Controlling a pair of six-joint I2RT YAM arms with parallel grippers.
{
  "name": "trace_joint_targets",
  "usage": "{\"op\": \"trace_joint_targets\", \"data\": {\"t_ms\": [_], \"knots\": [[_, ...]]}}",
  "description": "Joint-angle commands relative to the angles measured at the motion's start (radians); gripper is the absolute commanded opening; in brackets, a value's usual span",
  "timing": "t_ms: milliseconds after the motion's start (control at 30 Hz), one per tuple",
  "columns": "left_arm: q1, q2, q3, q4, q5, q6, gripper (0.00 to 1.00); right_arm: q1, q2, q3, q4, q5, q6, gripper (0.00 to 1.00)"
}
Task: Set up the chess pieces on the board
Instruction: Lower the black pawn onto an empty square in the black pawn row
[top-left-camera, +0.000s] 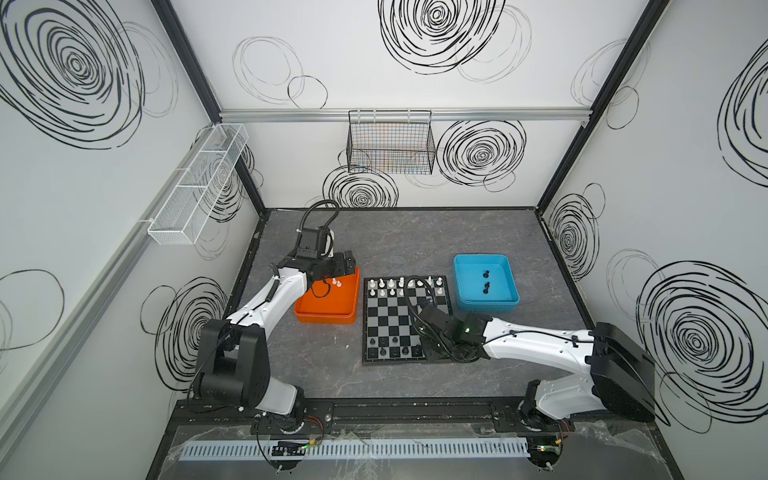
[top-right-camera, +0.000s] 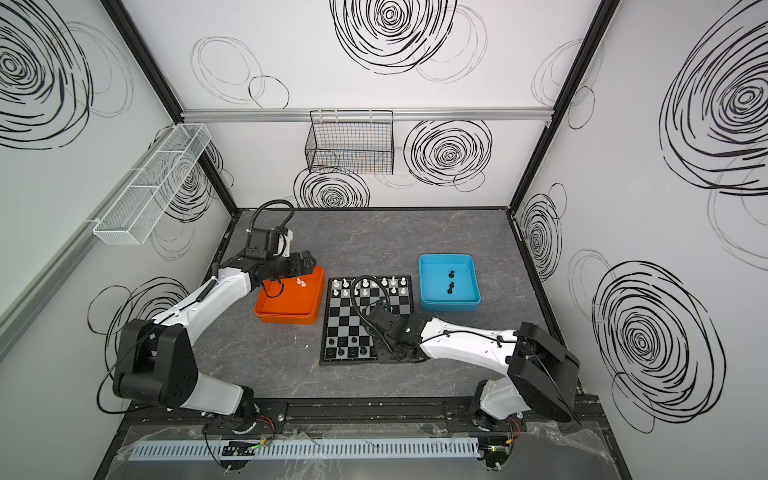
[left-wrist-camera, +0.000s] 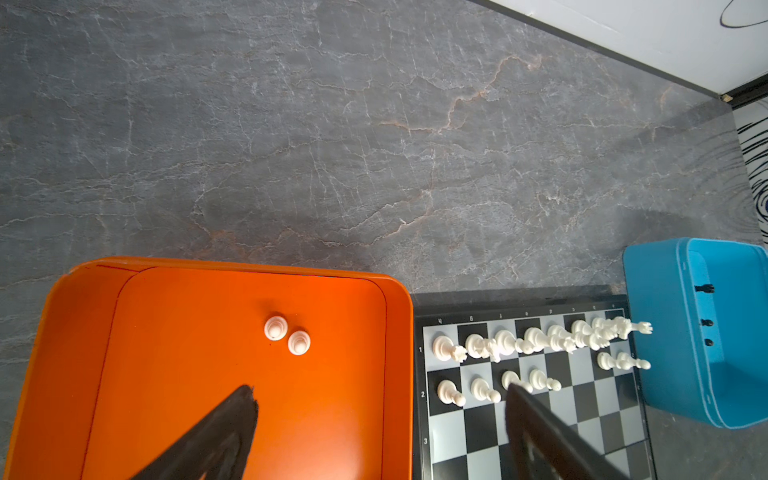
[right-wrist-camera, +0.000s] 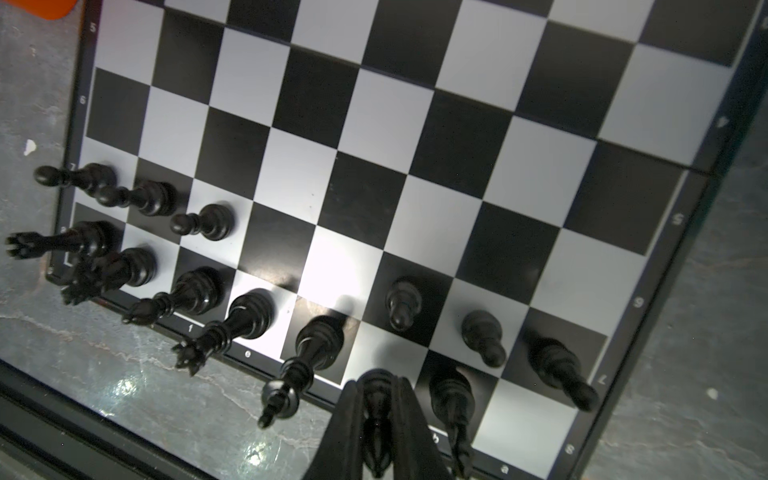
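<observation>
Centrally in both top views lies the board (top-left-camera: 391, 321), with white chess pieces (top-left-camera: 391, 284) ranked along its 12 o'clock edge and black ones (top-left-camera: 393, 352) along its 6 o'clock edge. The orange tray (top-left-camera: 324, 321) at 9 o'clock holds two white pawns (left-wrist-camera: 275, 327), upright and just beside each other. The blue tray (top-left-camera: 488, 306) at about 2 o'clock holds three black pieces (top-left-camera: 486, 286). The right gripper (right-wrist-camera: 377, 390) is down at the 6 o'clock rank, toward the 5 o'clock corner, with its fingers (right-wrist-camera: 347, 419) drawn narrow and clamped on a black piece (right-wrist-camera: 376, 415). This piece stands between the pads, ridged base at the fingertips and head up between them, over a gap in the back rank; whether the base touches the square cannot be told. The left gripper (left-wrist-camera: 380, 390) hangs above the 12 o'clock side of the orange tray, fingers spread wide with nothing between them, and the two pawns lie ahead of the tips, apart from both. By their look, these chessmen are light, rigid, smooth plastic, small-based and easily toppled. The likeliest sound hold is across the narrow stem above the base, taken from straight overhead, and release beside close neighbours probably calls for a clean vertical withdrawal
</observation>
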Motion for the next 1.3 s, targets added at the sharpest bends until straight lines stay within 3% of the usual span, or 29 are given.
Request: {"op": "trace_joint_targets", "data": {"t_ms": [0, 1267], "knots": [[-0.007, 0.006, -0.005, 0.02, -0.006, 0.007, 0.96, -0.004, 0.015, -0.011, 0.02, 0.007, 0.005, 0.15], [-0.02, 0.018, -0.002, 0.012, -0.016, 0.01, 0.96, -0.013, 0.034, -0.006, 0.026, -0.006, -0.009, 0.23]]}}
